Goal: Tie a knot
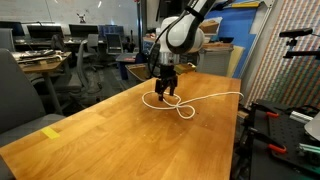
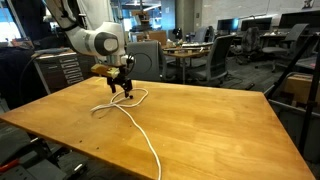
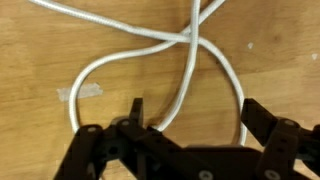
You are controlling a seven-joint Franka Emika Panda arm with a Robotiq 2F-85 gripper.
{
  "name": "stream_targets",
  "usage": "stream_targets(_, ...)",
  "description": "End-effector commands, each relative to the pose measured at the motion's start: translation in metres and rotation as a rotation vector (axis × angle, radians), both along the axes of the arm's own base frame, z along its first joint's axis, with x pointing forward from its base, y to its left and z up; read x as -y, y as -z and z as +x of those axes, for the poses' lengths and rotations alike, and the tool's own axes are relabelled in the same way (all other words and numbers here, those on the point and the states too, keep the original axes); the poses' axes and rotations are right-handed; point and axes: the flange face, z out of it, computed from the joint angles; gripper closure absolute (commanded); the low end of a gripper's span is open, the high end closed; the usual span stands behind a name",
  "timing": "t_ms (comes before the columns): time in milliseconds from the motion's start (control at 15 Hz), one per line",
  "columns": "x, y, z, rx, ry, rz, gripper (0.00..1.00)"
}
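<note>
The gripper [image 3: 192, 128] hangs low over the knot [image 3: 190, 38] with its jaws spread wide and nothing held. The knot is a loose crossed loop of white rope [image 1: 205, 100] lying flat on the wooden table [image 2: 215, 120], toward its far end in both exterior views, with one tail running off to a table edge. In the wrist view a strand of the loop seems to pass between the jaws, though the angle is poor. To do this step well, centre one strand only between the jaws, come straight down, and close just clear of the crossing so the loop is not dragged open.
</note>
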Motion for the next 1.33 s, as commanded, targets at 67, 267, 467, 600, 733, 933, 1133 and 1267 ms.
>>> stream_targets(67, 0.006, 0.011, 0.017, 0.083, 0.105, -0.060, 0.34)
stream_targets(267, 0.008, 0.020, 0.019, 0.067, 0.148, -0.110, 0.58)
stream_targets(467, 0.002, 0.016, 0.021, 0.090, 0.159, -0.142, 0.80)
stream_targets(600, -0.006, 0.008, 0.023, 0.122, 0.142, -0.159, 0.91)
stream_targets(733, -0.013, 0.000, 0.025, 0.152, 0.119, -0.185, 0.95)
stream_targets(933, -0.017, -0.002, 0.033, 0.153, 0.048, -0.229, 0.91)
stream_targets(1133, -0.013, 0.004, 0.046, 0.183, 0.041, -0.193, 0.91)
stream_targets(1267, -0.007, 0.006, 0.058, 0.210, 0.042, -0.195, 0.91)
